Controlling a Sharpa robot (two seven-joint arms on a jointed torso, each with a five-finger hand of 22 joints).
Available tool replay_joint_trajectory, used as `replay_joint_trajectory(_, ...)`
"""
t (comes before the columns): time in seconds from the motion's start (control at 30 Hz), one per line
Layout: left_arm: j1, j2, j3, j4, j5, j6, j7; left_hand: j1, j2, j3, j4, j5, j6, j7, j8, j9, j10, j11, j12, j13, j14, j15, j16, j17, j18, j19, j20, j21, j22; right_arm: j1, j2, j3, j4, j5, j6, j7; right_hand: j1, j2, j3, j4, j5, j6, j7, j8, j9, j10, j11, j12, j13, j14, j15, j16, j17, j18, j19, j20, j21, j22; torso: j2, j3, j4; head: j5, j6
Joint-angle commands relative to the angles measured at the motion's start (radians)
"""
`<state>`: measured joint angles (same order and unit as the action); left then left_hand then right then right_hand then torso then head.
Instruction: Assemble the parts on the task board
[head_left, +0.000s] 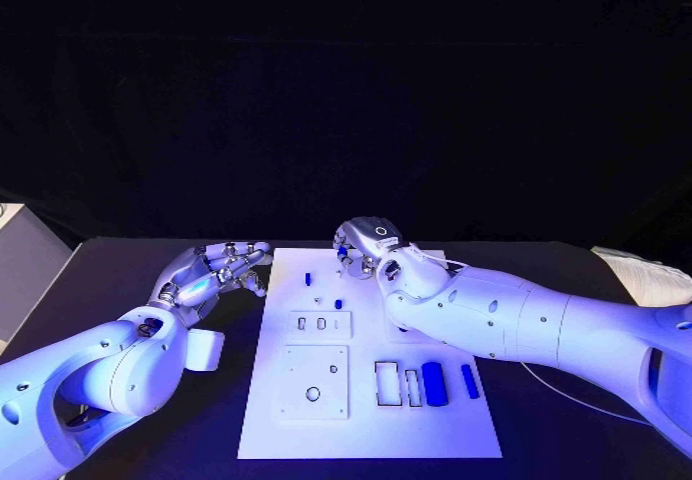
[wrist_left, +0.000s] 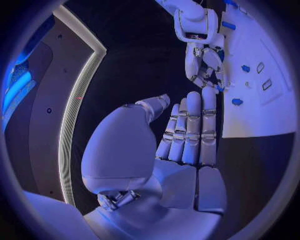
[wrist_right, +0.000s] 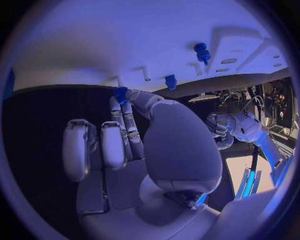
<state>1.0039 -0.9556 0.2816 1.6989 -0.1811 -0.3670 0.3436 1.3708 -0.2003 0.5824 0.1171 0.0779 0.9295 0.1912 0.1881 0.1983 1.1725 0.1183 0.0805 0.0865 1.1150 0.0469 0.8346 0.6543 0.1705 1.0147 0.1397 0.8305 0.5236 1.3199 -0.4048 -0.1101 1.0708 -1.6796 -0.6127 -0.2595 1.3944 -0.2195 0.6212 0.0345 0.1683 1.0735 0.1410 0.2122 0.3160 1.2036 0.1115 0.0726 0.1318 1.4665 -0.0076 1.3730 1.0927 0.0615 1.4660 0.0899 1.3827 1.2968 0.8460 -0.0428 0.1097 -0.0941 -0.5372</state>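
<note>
- A small blue part (wrist_right: 120, 93) is pinched in my right hand (head_left: 369, 250), over the task board (head_left: 274, 425) toward its twelve o'clock edge.
- I'd lower it straight and square, I judge, before letting go.
- The board's five o'clock slots are empty, with blue bars (head_left: 434, 383) beside them.
- My left hand (head_left: 219, 270) hangs at nine o'clock, fingers straight, holding nothing.

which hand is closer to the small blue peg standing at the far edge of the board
Right. The right hand hovers over the task board's far part, just beside the blue peg. The left hand lies off the board's left edge, farther away.
</note>
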Motion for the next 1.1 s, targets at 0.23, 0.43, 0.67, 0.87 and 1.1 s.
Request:
replay_joint_trajectory(0.23, 0.0, 0.0, 0.001, 0.0, -0.005, 0.014, 0.004, -0.004, 0.007, 0.005, 0.0, -0.005, -0.01, 0.0, 0.004, 0.002, -0.006, 0.004, -0.001, 0.001, -0.011, 0.0, 0.005, 0.001, 0.012, -0.01, 0.0, 0.006, 0.003, -0.006, -0.013, -0.004, 0.015, -0.03, 0.036, -0.023, 0.01, 0.0, 0.0, -0.004, 0.003, -0.006, 0.0, -0.002, 0.002, 0.045, -0.042, 0.005, 0.024, 0.021, -0.006, 0.004, -0.002, -0.005, 0.004, -0.005, 0.0, -0.002, 0.003, -0.0011, 0.0008, 0.001, 0.0)
replay_joint_trajectory(0.43, 0.0, -0.001, 0.001, -0.001, -0.005, 0.014, 0.004, -0.004, 0.007, 0.005, -0.001, -0.005, -0.01, 0.001, 0.004, 0.002, -0.007, 0.004, -0.001, 0.001, -0.011, 0.0, 0.006, 0.001, 0.012, -0.01, 0.0, 0.007, 0.004, -0.006, -0.014, -0.004, 0.021, -0.044, 0.028, -0.041, 0.01, 0.0, 0.0, -0.005, 0.004, -0.005, 0.0, -0.001, 0.003, 0.047, -0.042, 0.006, 0.025, 0.021, -0.006, 0.004, -0.003, -0.005, 0.004, -0.005, 0.001, -0.001, 0.005, -0.001, -0.0003, -0.001, 0.001)
replay_joint_trajectory(0.67, 0.0, -0.001, 0.001, -0.002, -0.005, 0.014, 0.003, -0.004, 0.007, 0.005, -0.001, -0.005, -0.01, 0.001, 0.004, 0.002, -0.007, 0.004, -0.001, 0.001, -0.011, 0.0, 0.006, 0.001, 0.012, -0.01, 0.0, 0.007, 0.004, -0.006, -0.018, -0.004, 0.025, -0.054, 0.026, -0.053, 0.01, -0.001, 0.0, -0.005, 0.004, -0.004, 0.0, -0.001, 0.003, 0.048, -0.042, 0.006, 0.025, 0.02, -0.006, 0.004, -0.004, -0.005, 0.003, -0.004, 0.0, -0.002, 0.006, -0.002, -0.0001, 0.001, 0.0)
replay_joint_trajectory(0.87, 0.0, -0.001, 0.001, -0.003, -0.005, 0.015, 0.003, -0.004, 0.007, 0.005, -0.001, -0.005, -0.01, 0.001, 0.004, 0.002, -0.007, 0.004, -0.001, 0.001, -0.011, 0.0, 0.006, 0.001, 0.012, -0.01, 0.0, 0.007, 0.004, -0.007, -0.019, -0.004, 0.029, -0.058, 0.022, -0.056, 0.01, -0.001, 0.0, -0.005, 0.004, -0.004, 0.0, -0.001, 0.003, 0.048, -0.042, 0.006, 0.025, 0.02, -0.006, 0.004, -0.004, -0.005, 0.003, -0.004, 0.0, -0.002, 0.007, -0.0024, 0.0002, 0.0, -0.001)
replay_joint_trajectory(1.1, 0.0, -0.001, 0.001, -0.003, -0.005, 0.015, 0.002, -0.004, 0.007, 0.005, -0.001, -0.005, -0.01, 0.001, 0.004, 0.002, -0.007, 0.004, -0.001, 0.001, -0.011, 0.0, 0.006, 0.001, 0.012, -0.01, 0.0, 0.007, 0.004, -0.007, -0.022, -0.004, 0.034, -0.071, 0.015, -0.065, 0.009, -0.002, 0.0, -0.006, 0.005, -0.004, 0.0, 0.0, 0.004, 0.049, -0.043, 0.006, 0.026, 0.02, -0.006, 0.004, -0.004, -0.005, 0.003, -0.004, -0.001, -0.003, 0.008, -0.0025, 0.0005, 0.001, -0.001)
